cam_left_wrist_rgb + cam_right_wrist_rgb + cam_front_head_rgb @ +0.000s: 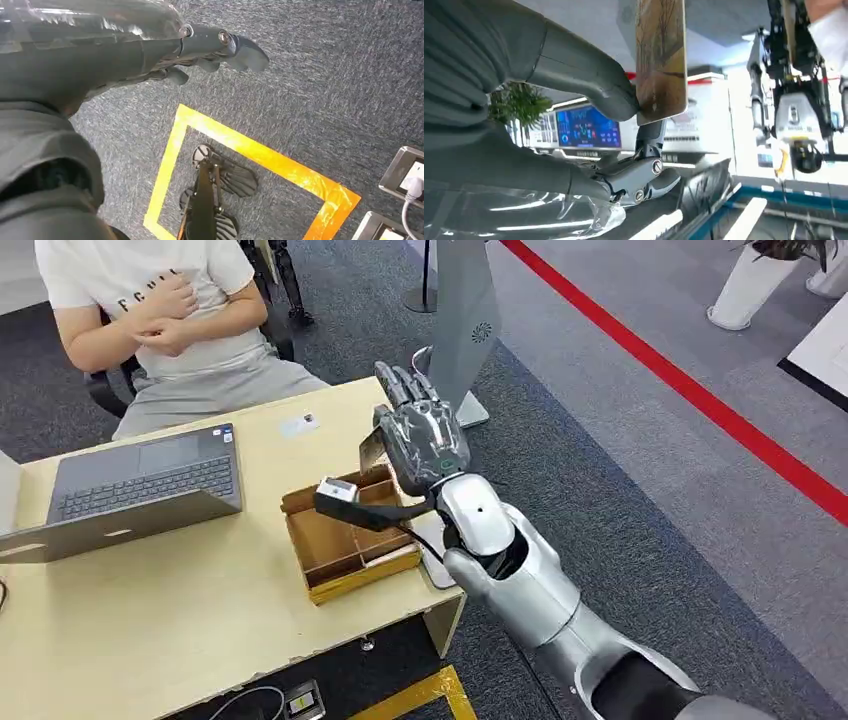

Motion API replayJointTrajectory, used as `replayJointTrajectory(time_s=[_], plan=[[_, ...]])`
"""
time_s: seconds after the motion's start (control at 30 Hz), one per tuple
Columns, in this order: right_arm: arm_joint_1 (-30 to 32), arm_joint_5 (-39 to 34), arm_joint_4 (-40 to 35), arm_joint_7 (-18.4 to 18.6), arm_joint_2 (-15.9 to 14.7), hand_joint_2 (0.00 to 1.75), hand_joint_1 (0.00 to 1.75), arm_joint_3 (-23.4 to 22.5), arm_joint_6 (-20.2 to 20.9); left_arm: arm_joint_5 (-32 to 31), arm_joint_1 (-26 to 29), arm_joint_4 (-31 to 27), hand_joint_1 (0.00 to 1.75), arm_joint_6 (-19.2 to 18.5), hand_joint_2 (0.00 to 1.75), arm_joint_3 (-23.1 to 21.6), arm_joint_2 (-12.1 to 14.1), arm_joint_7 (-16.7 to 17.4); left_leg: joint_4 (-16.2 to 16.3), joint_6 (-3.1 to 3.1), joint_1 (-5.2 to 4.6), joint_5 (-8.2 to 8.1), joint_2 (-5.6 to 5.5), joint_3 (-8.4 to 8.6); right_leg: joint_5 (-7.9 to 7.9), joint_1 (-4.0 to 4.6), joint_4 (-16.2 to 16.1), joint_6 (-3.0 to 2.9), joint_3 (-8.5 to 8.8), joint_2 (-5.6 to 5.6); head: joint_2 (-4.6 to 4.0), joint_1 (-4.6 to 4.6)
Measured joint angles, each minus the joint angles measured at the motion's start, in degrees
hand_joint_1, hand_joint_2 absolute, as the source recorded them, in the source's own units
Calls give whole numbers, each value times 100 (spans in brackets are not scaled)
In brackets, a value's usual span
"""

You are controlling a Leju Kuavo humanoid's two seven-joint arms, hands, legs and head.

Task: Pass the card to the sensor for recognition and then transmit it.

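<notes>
Even, bright indoor light — soft shadows; glare on plastic wrap in wrist views — right wrist bg overexposed.

Light wooden table (200, 580), pale plywood top, stands on dark grey carpet floor (640, 490). Open grey laptop (150, 485) on table's far left part, screen edge toward near side. Brown cardboard tray with compartments (345, 540) near right edge of table. Small white card (299, 423) flat on far edge, apart from laptop. Red tape line (690, 390) runs across carpet floor at right. Yellow tape square (240, 150) marked on carpet floor.
</notes>
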Motion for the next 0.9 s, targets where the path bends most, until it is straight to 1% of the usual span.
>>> replayJointTrajectory(time_s=[0.07, 0.13, 0.33, 0.43, 0.53, 0.7, 0.73, 0.9], plan=[[-108, 37, -114, -66, 0, 175, 175, -48, 26, 11, -1, 0, 0, 7, 0, 0, 0, 0, 0, 0, 0, 0, 0, 0, 0, 0, 0, 0, 1, -1, -2, 2], [-204, 112, -179, -157, 0, 175, 175, -61, -92, 24, 0, 0, 0, 61, 0, 0, 0, -13, 0, 0, 0, 0, 0, 0, 0, 0, 0, 0, 1, -1, 0, 2], [-287, 221, -148, -356, 7, 175, 175, -59, -628, 59, -4, 0, 0, 105, 0, 0, 0, -15, -1, 0, 0, 0, -2, -4, 0, 0, 1, 0, 1, -3, -2, 2], [-370, 254, 22, -393, 18, 175, 175, -57, -959, 59, -5, 0, 0, 96, 0, 0, 0, -15, -1, 0, 0, 0, -2, -4, 0, 0, 1, 0, 1, -2, -2, 2], [-445, 240, 242, -426, 24, 175, 175, -57, -1175, 52, -6, 0, 0, 57, 0, 0, 0, -15, -1, 0, 0, 0, -2, -4, 0, 0, 1, 0, 1, -4, 0, 2], [-569, 247, 567, -518, 28, 175, 175, -57, -1333, -11, -6, 0, 0, 28, 0, 0, 2, -15, -1, 0, 0, 0, -3, -7, 0, 0, 2, 0, 0, -3, -2, 2], [-637, 264, 675, -563, 44, 175, 175, -50, -1333, -31, -8, 0, 0, 15, 0, -2, 2, -15, -1, 0, 0, 0, -2, -6, 0, 0, 3, 0, 1, -3, -2, 2], [-710, 293, 759, -577, 61, 175, 175, -46, -1333, -57, -11, 0, 0, 11, 0, -2, 2, -15, -1, 0, 0, 0, -2, -6, 0, 0, 3, 0, 0, -2, -2, 2]])
